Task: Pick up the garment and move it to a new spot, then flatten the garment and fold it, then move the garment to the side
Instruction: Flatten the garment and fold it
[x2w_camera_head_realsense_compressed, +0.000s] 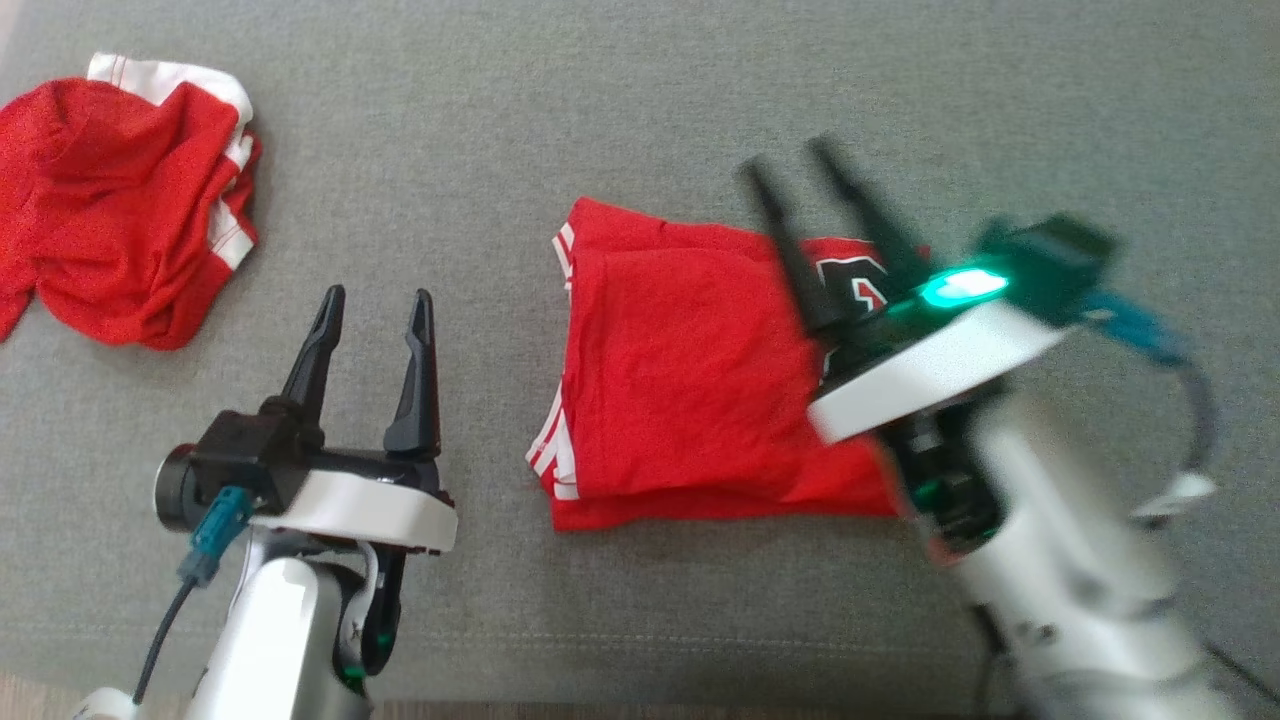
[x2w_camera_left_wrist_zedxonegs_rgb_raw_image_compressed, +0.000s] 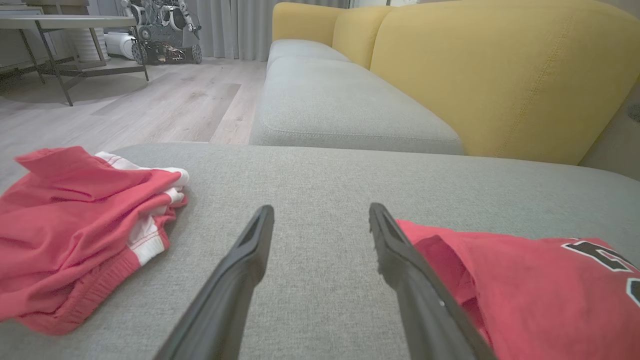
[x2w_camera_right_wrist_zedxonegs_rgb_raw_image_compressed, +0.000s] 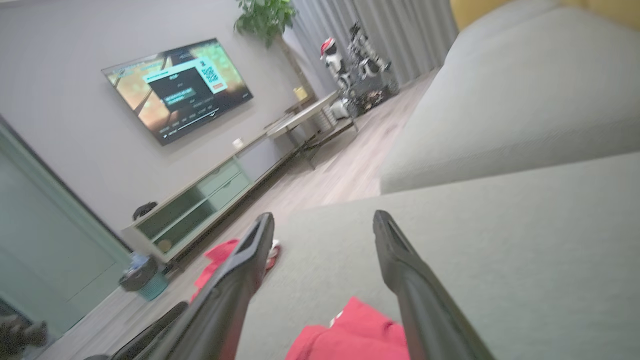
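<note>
A red garment (x2w_camera_head_realsense_compressed: 690, 370) with white stripes and a black-and-white print lies folded on the grey cushion (x2w_camera_head_realsense_compressed: 620, 120), near the middle of the head view. My right gripper (x2w_camera_head_realsense_compressed: 787, 158) hovers over its right part, blurred, fingers spread and holding nothing. The right wrist view looks past that open gripper (x2w_camera_right_wrist_zedxonegs_rgb_raw_image_compressed: 324, 216) to a corner of the garment (x2w_camera_right_wrist_zedxonegs_rgb_raw_image_compressed: 355, 335) below. To the garment's left, my left gripper (x2w_camera_head_realsense_compressed: 375, 300) stands open over bare cushion. In the left wrist view the open left gripper (x2w_camera_left_wrist_zedxonegs_rgb_raw_image_compressed: 320, 210) has the garment (x2w_camera_left_wrist_zedxonegs_rgb_raw_image_compressed: 525, 290) at its right.
A second red garment (x2w_camera_head_realsense_compressed: 120, 210) lies crumpled at the cushion's far left (x2w_camera_left_wrist_zedxonegs_rgb_raw_image_compressed: 75, 225). Yellow sofa backs (x2w_camera_left_wrist_zedxonegs_rgb_raw_image_compressed: 500, 75) rise beyond the cushion. The cushion's edge drops to a wooden floor (x2w_camera_left_wrist_zedxonegs_rgb_raw_image_compressed: 150, 100) with a table (x2w_camera_left_wrist_zedxonegs_rgb_raw_image_compressed: 60, 22) and a TV (x2w_camera_right_wrist_zedxonegs_rgb_raw_image_compressed: 180, 87).
</note>
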